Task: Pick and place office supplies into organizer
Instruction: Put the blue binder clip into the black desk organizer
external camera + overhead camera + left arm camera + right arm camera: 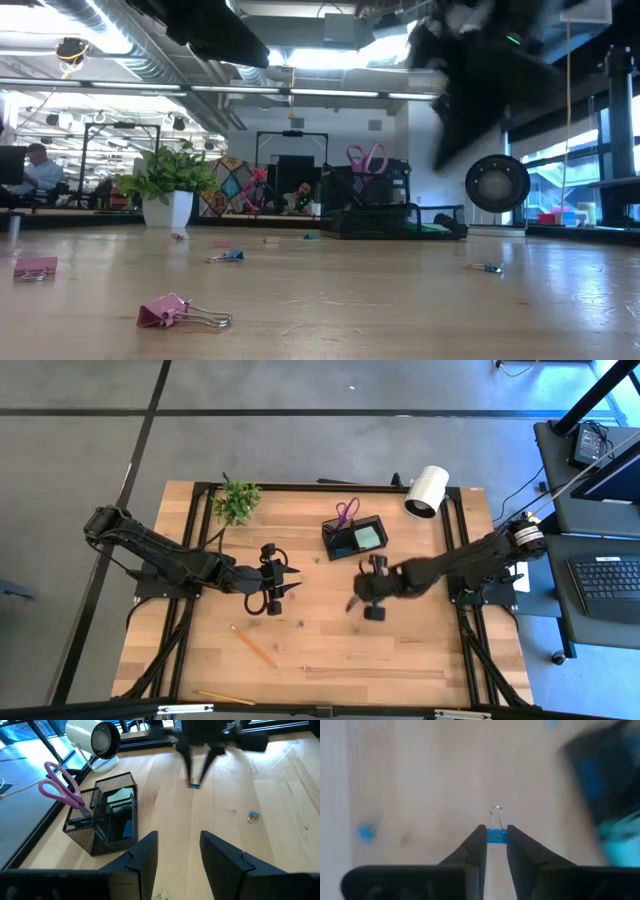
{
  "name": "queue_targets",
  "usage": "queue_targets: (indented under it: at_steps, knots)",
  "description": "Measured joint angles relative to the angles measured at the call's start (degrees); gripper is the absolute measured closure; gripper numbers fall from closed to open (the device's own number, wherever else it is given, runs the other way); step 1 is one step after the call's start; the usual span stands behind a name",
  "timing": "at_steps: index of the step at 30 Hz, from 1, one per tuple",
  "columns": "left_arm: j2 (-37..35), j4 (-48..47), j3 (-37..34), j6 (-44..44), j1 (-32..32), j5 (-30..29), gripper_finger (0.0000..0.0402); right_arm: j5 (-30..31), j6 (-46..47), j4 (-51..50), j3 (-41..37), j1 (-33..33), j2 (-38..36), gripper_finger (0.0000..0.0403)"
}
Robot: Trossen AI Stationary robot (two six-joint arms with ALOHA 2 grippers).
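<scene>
My right gripper (pixel 496 832) is shut on a small blue binder clip (pixel 496 836). In the high view it hangs over the middle of the table (pixel 358 600), a little nearer than the black mesh organizer (pixel 355 537). Purple-handled scissors (pixel 345 512) stand in the organizer's taller part, and a light-green pad (pixel 368 537) lies in another compartment. My left gripper (pixel 177 852) is open and holds nothing, left of centre (pixel 293 586), pointing toward the organizer (pixel 102 820). Another blue clip (pixel 253 815) lies flat on the wood. My right gripper pinches the blue clip's body (pixel 496 837) between its two fingertips. The wire loop (pixel 496 812) sticks out past the fingertips. The fingers slant down from above. The clip is lifted clear of the table.
A potted plant (pixel 237 500) and a white cylinder (pixel 427 490) stand at the far edge. Two pencils (pixel 253 645) (pixel 225 698) lie near the front left. A pink clip (pixel 180 312), a second pink clip (pixel 35 267) and two blue clips (pixel 228 256) (pixel 487 267) lie scattered on the wood.
</scene>
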Motion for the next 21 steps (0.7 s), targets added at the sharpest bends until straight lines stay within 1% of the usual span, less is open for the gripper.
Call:
queue_targets:
  at_steps: [7,11,15,19,21]
  knots:
    - [0.00,-0.14,0.00,0.00,0.02,0.00,0.0261,0.28,-14.20,0.49,8.26,-9.16,-0.65,0.0338]
    - [0.00,-0.34,0.00,0.00,0.02,-0.01,0.0261,0.20,-19.51,0.71,9.72,-13.99,-0.65,0.0337]
    - [0.00,-0.37,0.00,0.00,0.02,0.00,0.0261,-0.14,-22.52,1.28,9.83,-17.70,-0.20,0.0337]
    - [0.00,-0.40,0.00,0.83,0.01,0.00,0.0261,-3.91,-23.84,1.71,9.83,-19.93,1.64,0.0337]
    - [0.00,-0.37,0.00,1.83,0.02,-0.02,0.0261,-4.56,-23.78,2.19,9.83,-20.44,3.16,0.0337]
